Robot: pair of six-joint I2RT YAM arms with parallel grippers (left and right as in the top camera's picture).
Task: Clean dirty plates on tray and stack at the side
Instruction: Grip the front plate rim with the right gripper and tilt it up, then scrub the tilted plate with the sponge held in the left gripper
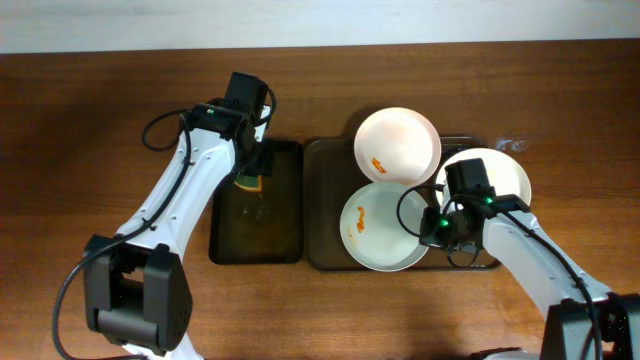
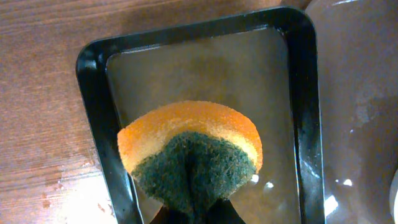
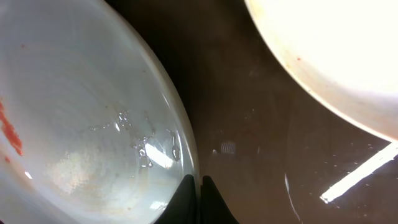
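Three white plates lie on or by the brown tray (image 1: 325, 215). The far plate (image 1: 397, 145) has an orange smear. The near plate (image 1: 383, 227) has small orange smears at its left. The third plate (image 1: 500, 172) lies at the tray's right end, partly under my right arm. My right gripper (image 1: 432, 228) is shut on the near plate's right rim; the right wrist view shows the fingers (image 3: 199, 199) pinching that rim (image 3: 180, 130). My left gripper (image 1: 250, 178) is shut on an orange and green sponge (image 2: 189, 155) above the black tray (image 2: 93, 124).
The narrower black tray (image 1: 255, 235) lies just left of the brown tray, nearly touching it. Another plate's edge (image 3: 336, 50) shows at the top right of the right wrist view, over the brown tray floor (image 3: 249, 124). Wooden tabletop (image 1: 100, 130) surrounds both trays.
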